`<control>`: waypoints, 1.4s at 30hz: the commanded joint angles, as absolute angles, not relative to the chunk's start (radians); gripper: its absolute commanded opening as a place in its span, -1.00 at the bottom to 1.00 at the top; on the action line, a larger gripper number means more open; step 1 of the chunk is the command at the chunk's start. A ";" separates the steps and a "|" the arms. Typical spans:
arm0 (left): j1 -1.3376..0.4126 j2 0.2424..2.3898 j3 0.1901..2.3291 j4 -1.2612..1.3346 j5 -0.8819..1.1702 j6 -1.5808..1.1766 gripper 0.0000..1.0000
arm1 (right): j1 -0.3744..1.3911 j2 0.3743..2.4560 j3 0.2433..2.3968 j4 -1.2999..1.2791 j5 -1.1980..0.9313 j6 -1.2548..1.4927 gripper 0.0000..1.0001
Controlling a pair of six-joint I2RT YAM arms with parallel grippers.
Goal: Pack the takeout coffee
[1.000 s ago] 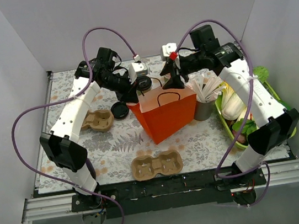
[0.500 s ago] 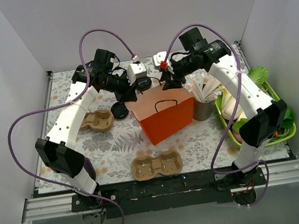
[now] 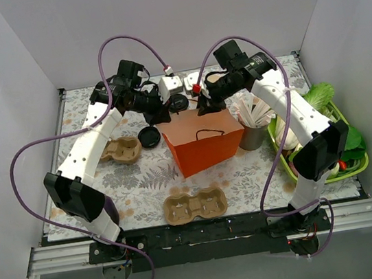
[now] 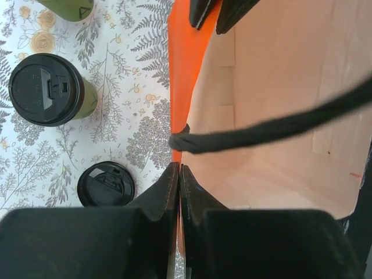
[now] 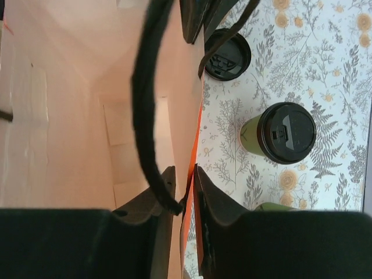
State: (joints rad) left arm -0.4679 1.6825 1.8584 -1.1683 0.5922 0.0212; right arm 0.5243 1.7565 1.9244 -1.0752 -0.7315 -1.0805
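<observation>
The orange bag's (image 3: 204,147) rim is held pinched by the left gripper (image 4: 179,174). Seen from above, the takeout coffee (image 3: 179,103) is stood upright at that gripper's 2 o'clock and at 10 o'clock from the right gripper (image 5: 193,174). The right gripper is narrowed around the same rim, but a firm clamp cannot be told.

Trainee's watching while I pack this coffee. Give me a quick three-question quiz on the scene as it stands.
1. True or false: the coffee is already inside the bag.
2. The left gripper is: A open, holding nothing; B shut on the bag's rim; C shut on the coffee.
3. How many carriers show in the top view?

Key: 1 false, it stands outside, beside the bag. 2 B. 3 two.
</observation>
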 commanded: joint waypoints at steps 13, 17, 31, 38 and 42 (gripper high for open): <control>-0.474 1.560 1.796 -1.068 0.494 -0.080 -0.62 | 0.529 1.733 1.919 -1.039 -0.686 -1.046 -0.97; -0.471 1.505 1.822 -1.046 0.378 -0.227 0.46 | 0.520 1.698 1.843 -0.947 -0.687 -0.948 -0.97; -0.459 0.988 1.270 -1.063 0.477 -0.072 0.78 | 0.451 1.612 1.712 -0.788 -0.609 -0.695 -0.97; -0.465 1.087 1.227 -1.166 0.751 0.078 0.55 | 0.451 1.601 1.698 -0.758 -0.627 -0.673 -0.97; -0.498 1.118 1.058 -1.042 0.828 0.040 0.37 | 0.451 1.635 1.750 -0.750 -0.617 -0.640 -0.97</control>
State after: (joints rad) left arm -0.4656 1.1213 1.1740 -1.0981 0.6662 0.0208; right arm 0.4484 1.6424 1.6989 -0.7986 -0.6056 -0.6907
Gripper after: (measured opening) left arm 0.720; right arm 0.029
